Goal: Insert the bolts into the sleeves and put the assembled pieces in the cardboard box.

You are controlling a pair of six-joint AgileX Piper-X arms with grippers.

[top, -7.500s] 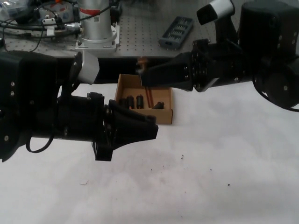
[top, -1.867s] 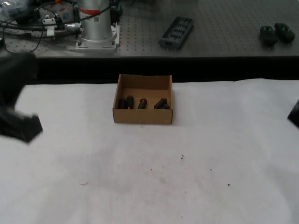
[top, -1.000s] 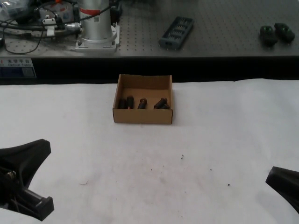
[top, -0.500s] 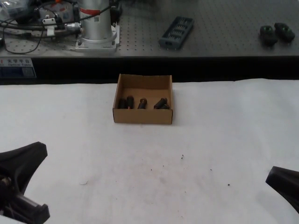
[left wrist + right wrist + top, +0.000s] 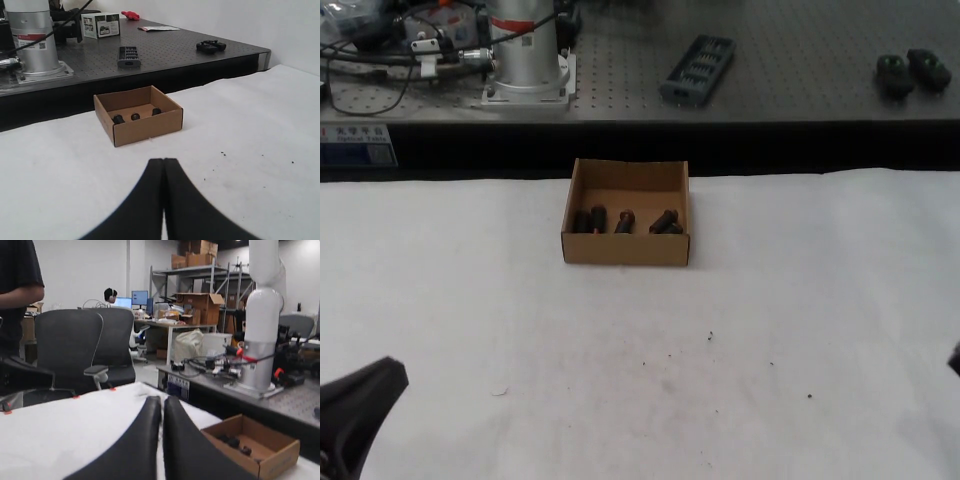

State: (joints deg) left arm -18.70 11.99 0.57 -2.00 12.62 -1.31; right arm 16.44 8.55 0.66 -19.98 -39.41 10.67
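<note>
Cardboard box (image 5: 625,250), 12 o'clock on white sheet (image 5: 740,320): held assembled pieces (image 5: 624,221). My left gripper (image 5: 164,167) and right gripper (image 5: 162,405): pinched closed, empty. Boxing step judged complete; next called only for parking.

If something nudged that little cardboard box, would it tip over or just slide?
Probably slide: the cardboard box sits low and broad, so tipping seems unlikely. Its thin walls and open top suggest it is light and easily dented. The dark pieces inside might roll about.
</note>
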